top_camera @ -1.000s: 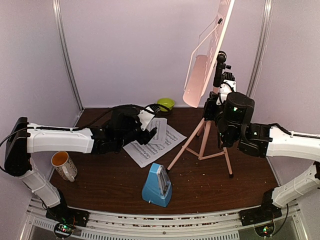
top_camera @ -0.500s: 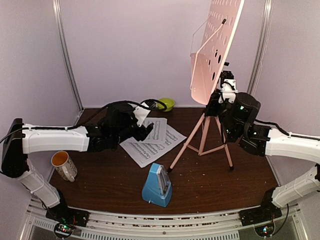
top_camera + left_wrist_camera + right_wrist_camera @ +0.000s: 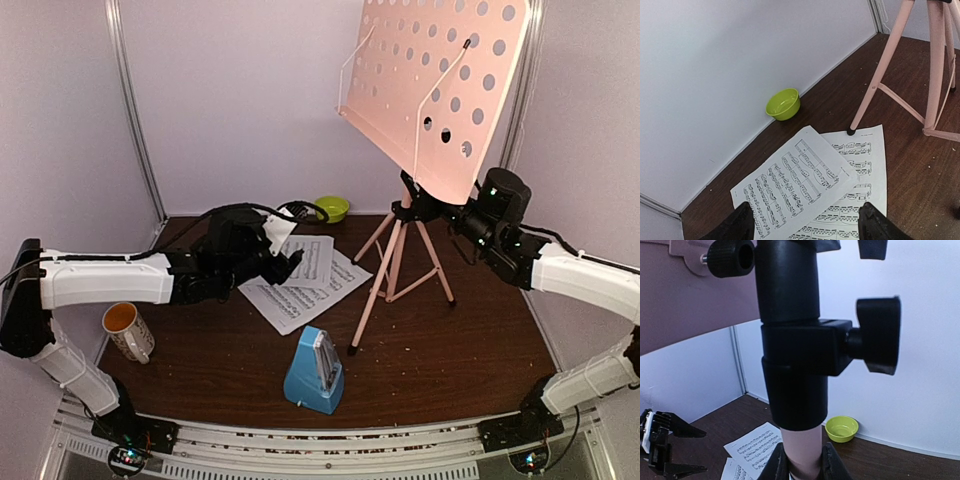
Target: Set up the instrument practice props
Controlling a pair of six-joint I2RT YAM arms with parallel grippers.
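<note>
- Pink tripod music stand (image 3: 396,252) upright, 1 o'clock; right claw (image 3: 799,462) clamps its pole.
- Two white sheet-music pages (image 3: 305,282) flat on counter (image 3: 470,340), 10 o'clock, under spread left claw (image 3: 805,222); unplaced.
- Blue pyramid metronome (image 3: 315,372), 6 o'clock.

Left tool (image 3: 805,210) spread, right tool (image 3: 802,462) clamped

metronome (image 3: 314,371) before overlapping pages (image 3: 305,285)
</note>
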